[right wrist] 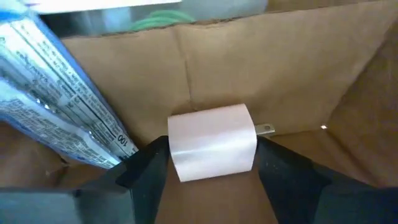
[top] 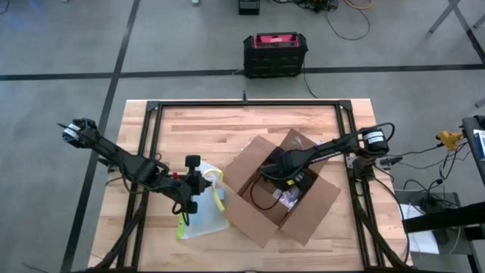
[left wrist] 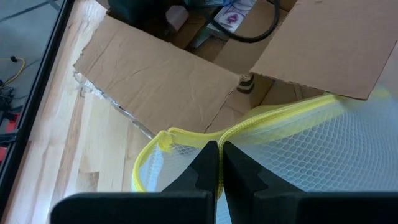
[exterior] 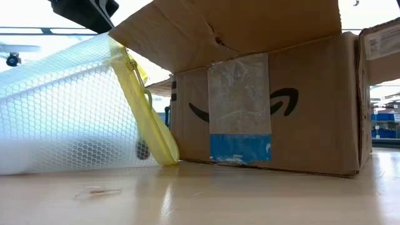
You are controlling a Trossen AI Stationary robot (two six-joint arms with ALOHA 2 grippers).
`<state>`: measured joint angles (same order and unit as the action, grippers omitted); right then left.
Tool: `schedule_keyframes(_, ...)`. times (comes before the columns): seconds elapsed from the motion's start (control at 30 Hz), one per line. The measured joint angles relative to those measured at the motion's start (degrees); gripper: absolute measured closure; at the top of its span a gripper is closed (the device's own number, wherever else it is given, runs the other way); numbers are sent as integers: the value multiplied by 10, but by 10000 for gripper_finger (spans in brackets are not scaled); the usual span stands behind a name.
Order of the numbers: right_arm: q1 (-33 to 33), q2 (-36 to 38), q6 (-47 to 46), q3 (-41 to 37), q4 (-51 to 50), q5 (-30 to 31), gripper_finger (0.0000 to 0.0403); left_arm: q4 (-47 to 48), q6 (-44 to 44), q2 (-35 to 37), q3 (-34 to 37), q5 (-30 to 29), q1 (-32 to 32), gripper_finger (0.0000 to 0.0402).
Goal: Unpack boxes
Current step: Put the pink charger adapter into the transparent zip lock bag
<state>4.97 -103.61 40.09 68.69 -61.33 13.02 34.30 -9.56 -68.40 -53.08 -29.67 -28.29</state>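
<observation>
High view: the brown cardboard box (top: 261,199) is shown near the middle of the wooden table (top: 189,125), flaps spread open; the right gripper (top: 282,179) is lowered inside it, among a black cable (top: 261,199) and small packets; the left gripper (top: 198,184) is placed just left of the box, over a clear yellow-edged pouch (top: 203,214); a black and red case (top: 276,54) is seen on the floor beyond the table.

Low view: the box (exterior: 269,106) is set flat on the table, its taped side with a black curved mark turned to the camera; the pouch (exterior: 69,112) is leaned against the box's left corner, and one raised flap hides the interior.

Left wrist view: the fingers (left wrist: 205,171) are pressed together on the pouch's yellow edge (left wrist: 249,127); a box flap (left wrist: 155,74) lies just beyond.

Right wrist view: the fingers (right wrist: 149,168) are spread wide on either side of a small white block (right wrist: 212,149), possibly a plug adapter, with a metal prong; whether they touch it cannot be told; a printed packet (right wrist: 56,106) leans beside it against the box wall (right wrist: 261,62).
</observation>
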Motion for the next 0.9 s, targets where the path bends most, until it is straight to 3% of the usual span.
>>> schedule_keyframes(0.37, -4, -2, 4, -7, 3, -4, 136, 0, -8, 0, 0, 0, 0, 401)
schedule_keyframes(0.7, -4, -3, -36, -20, -1, -13, 195, 0, -15, 0, 0, 0, 0, 401)
schedule_keyframes(0.9, -4, -3, -60, -6, -3, -18, 197, 0, -15, 0, 0, 0, 0, 401)
